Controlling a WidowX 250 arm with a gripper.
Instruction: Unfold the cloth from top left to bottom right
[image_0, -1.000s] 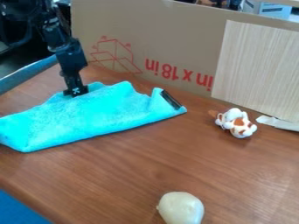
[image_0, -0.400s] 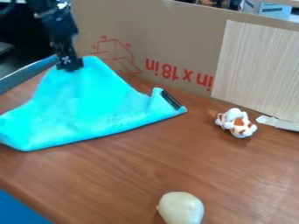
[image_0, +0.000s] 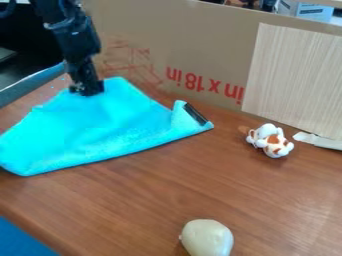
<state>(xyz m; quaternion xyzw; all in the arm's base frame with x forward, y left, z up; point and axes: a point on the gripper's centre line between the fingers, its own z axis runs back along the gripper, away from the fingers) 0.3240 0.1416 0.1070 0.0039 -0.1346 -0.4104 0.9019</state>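
Observation:
The black gripper (image_0: 87, 92) is at the upper left, pinched shut on the cloth's top edge and holding that part raised. From there the bright turquoise cloth (image_0: 100, 125) slopes down over the wooden table, spreading to the left edge of the view and rightward to a corner with a dark strip. That right corner is folded up a little. The fingertips are partly buried in the fabric.
A white and orange plush toy (image_0: 270, 140) lies right of the cloth. A pale rounded object (image_0: 207, 238) sits at the bottom. Behind the table (image_0: 267, 200) stands a cardboard panel (image_0: 180, 45), with a light wood-grain board (image_0: 294, 80) against it.
The gripper first lifted the cloth's top edge, then came down somewhat and slightly right with it. The cloth's upper part is spread higher than a second ago; its right corner stayed put.

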